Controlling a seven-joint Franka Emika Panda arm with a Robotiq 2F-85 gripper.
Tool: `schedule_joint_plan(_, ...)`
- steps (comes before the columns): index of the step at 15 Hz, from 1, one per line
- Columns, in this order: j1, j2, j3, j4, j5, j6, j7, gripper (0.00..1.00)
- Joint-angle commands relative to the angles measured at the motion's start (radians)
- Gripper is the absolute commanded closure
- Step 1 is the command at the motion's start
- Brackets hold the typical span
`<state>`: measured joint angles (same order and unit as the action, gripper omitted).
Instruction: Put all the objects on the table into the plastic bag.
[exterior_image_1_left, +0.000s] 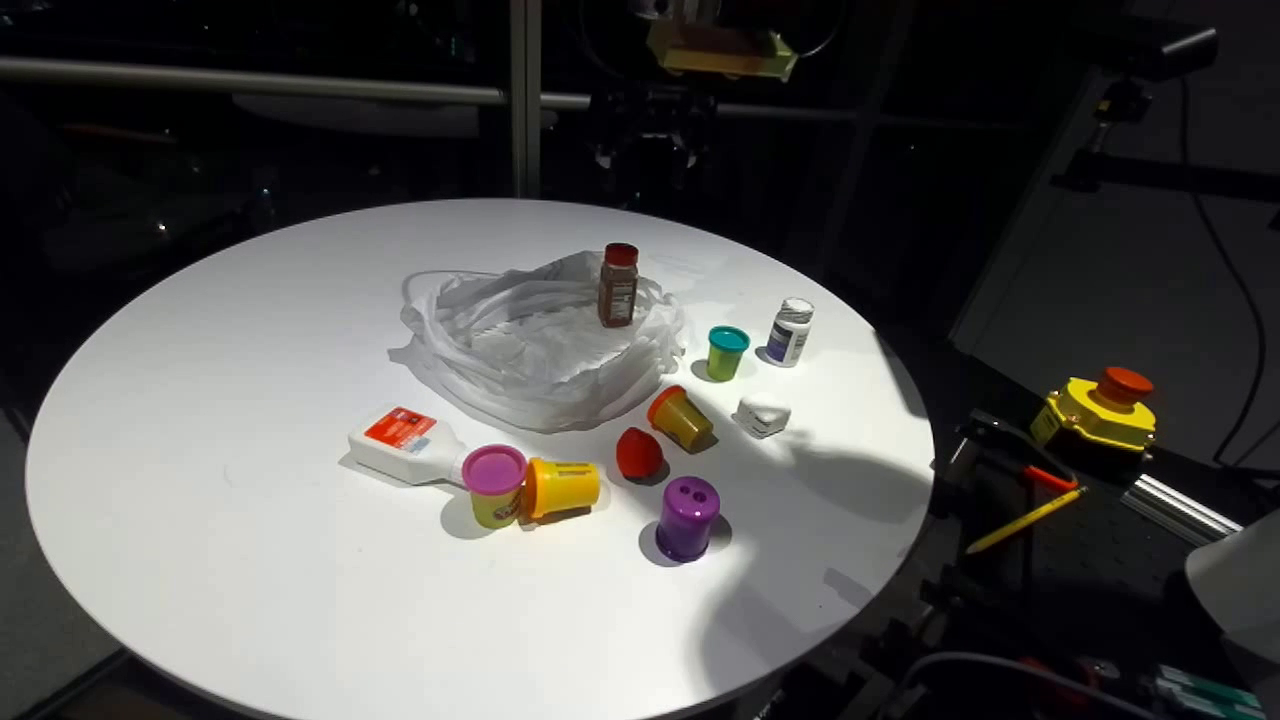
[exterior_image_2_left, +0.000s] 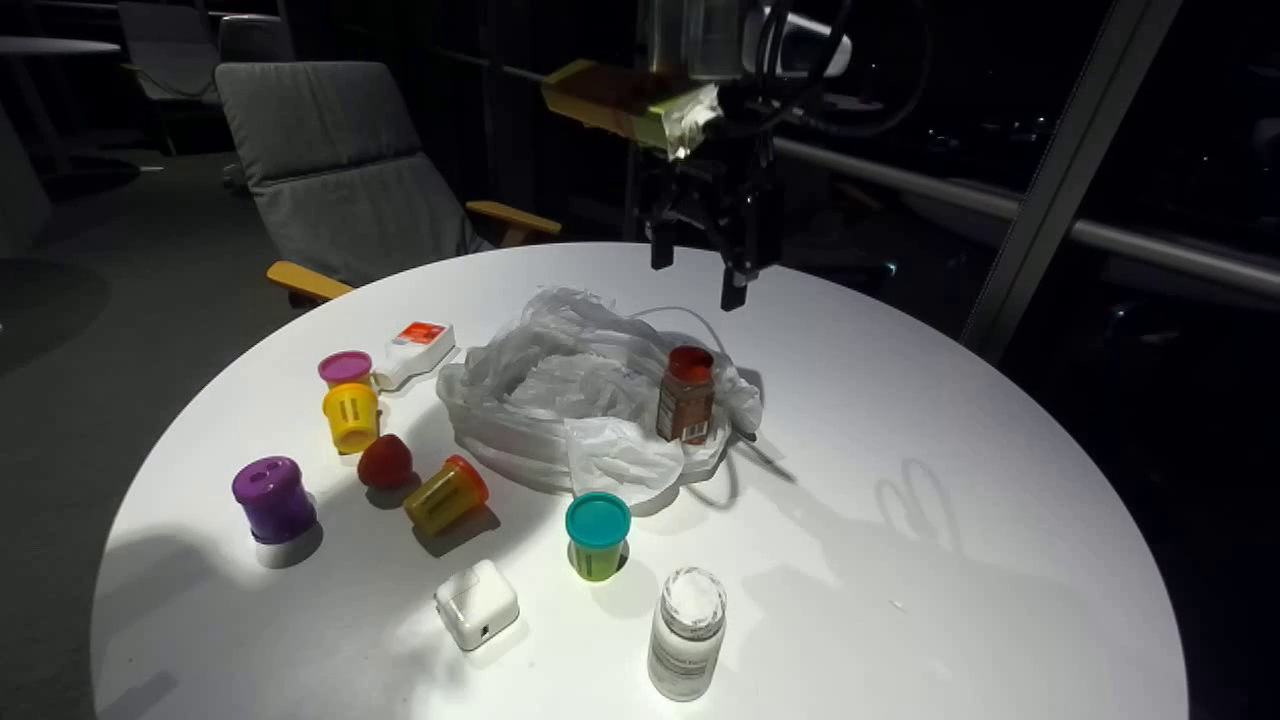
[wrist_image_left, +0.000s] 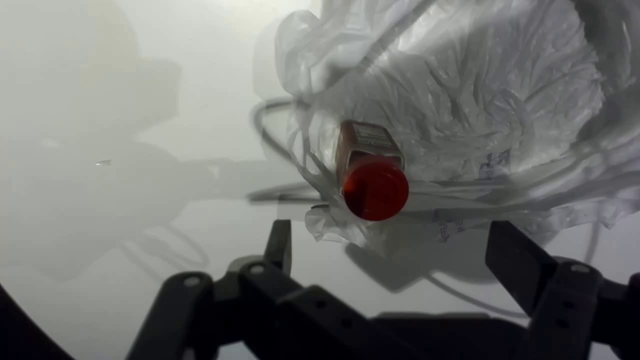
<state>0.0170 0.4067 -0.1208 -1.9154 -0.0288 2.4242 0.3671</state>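
Note:
A red-capped bottle (wrist_image_left: 376, 187) stands tilted slightly against the wrinkled plastic bag (exterior_image_1_left: 540, 340), within its rim near a side. My gripper (exterior_image_2_left: 698, 272) hangs open above the table (exterior_image_1_left: 250, 580), past the bag, with nothing between its fingers. In an exterior view, a white bottle with red label (exterior_image_1_left: 402, 440) lies by a pink-lidded cup (exterior_image_1_left: 495, 485) and a fallen yellow cup (exterior_image_1_left: 562, 487). Nearby are a red strawberry-like toy (exterior_image_1_left: 638, 454), a tipped orange-lidded cup (exterior_image_1_left: 682, 418), a purple cup (exterior_image_1_left: 687, 520), a teal-lidded cup (exterior_image_1_left: 725, 352), a white box (exterior_image_1_left: 762, 414) and an upright white bottle (exterior_image_1_left: 790, 332).
Off the table's edge sit a yellow unit with a red button (exterior_image_1_left: 1100, 410) and a pencil (exterior_image_1_left: 1025, 520). A grey chair (exterior_image_2_left: 320, 160) stands close behind the table. Arm shadows fall across parts of the tabletop.

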Motion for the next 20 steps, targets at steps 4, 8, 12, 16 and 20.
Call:
schedule_joint_plan(4,0.006,-0.398,0.022,-0.389,-0.156,-0.126,-0.144,0.0)
schedule_joint_plan(8,-0.026,-0.428,0.024,-0.502,-0.155,-0.074,-0.278,0.0)
schedule_joint_plan(12,-0.066,-0.363,0.007,-0.553,-0.208,0.045,-0.317,0.0)
schedule_joint_plan(16,-0.1,-0.284,-0.018,-0.563,-0.295,0.124,-0.289,0.0)
schedule_joint_plan(20,-0.115,-0.191,-0.056,-0.55,-0.33,0.211,-0.269,0.0)
